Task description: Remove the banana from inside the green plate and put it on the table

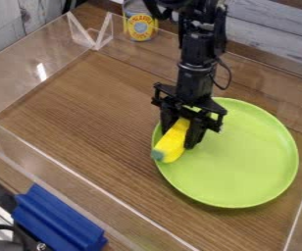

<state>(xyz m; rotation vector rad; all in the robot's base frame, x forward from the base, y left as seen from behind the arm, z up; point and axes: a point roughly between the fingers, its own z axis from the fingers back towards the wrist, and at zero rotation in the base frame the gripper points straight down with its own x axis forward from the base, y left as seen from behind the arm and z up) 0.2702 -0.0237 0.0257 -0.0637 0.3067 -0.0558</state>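
Note:
The yellow banana (174, 143) lies tilted over the left rim of the lime-green plate (245, 162), its lower tip reaching past the rim toward the brown table (88, 108). My gripper (189, 120) comes straight down from above and is shut on the banana's upper end. Black fingers (166, 110) clamp it from both sides. The upper tip of the banana is hidden between them.
Clear acrylic walls (36, 59) border the table. A yellow-labelled can (140, 26) stands at the back by a clear acrylic stand (88, 34). A blue object (56, 224) sits outside the wall at the front left.

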